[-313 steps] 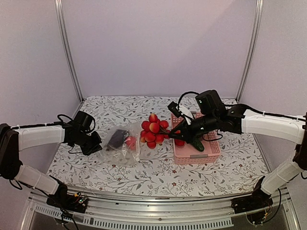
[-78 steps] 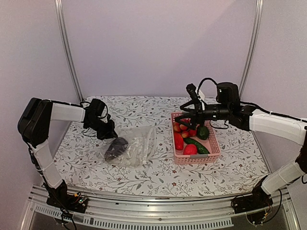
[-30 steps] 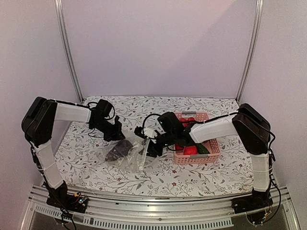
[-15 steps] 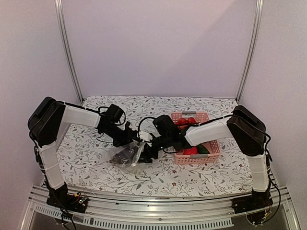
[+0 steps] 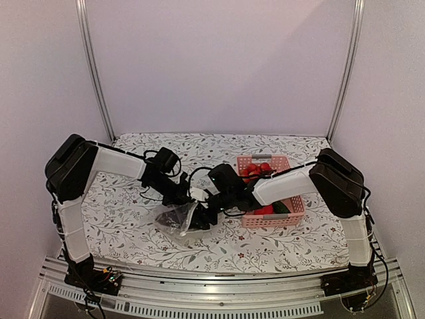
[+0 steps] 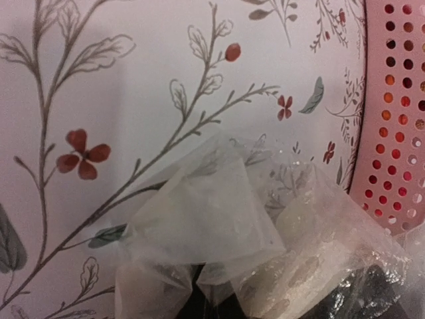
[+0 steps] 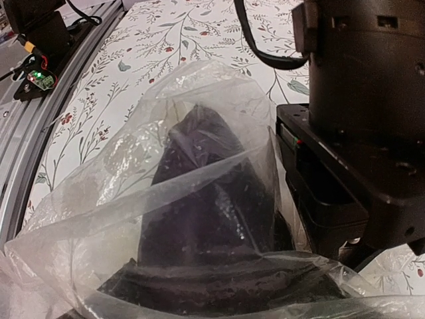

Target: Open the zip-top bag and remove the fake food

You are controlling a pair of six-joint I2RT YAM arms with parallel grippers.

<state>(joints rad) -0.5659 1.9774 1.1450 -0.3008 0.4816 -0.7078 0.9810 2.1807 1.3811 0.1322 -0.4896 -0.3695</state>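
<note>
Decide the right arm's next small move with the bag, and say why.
Probably push the right gripper a little deeper into the zip-top bag and close on the dark eggplant. The left gripper pinches the bag's edge so its mouth gapes, and the eggplant lies just ahead of the right wrist camera.

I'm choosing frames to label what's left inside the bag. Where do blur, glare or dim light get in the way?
Top external: evenly lit and sharp, but the bag is tiny in frame. Left wrist: too close, its plastic looks soft and milky. Right wrist: pale sheen on the crinkled film veils the dark eggplant, softening its outline.
</note>
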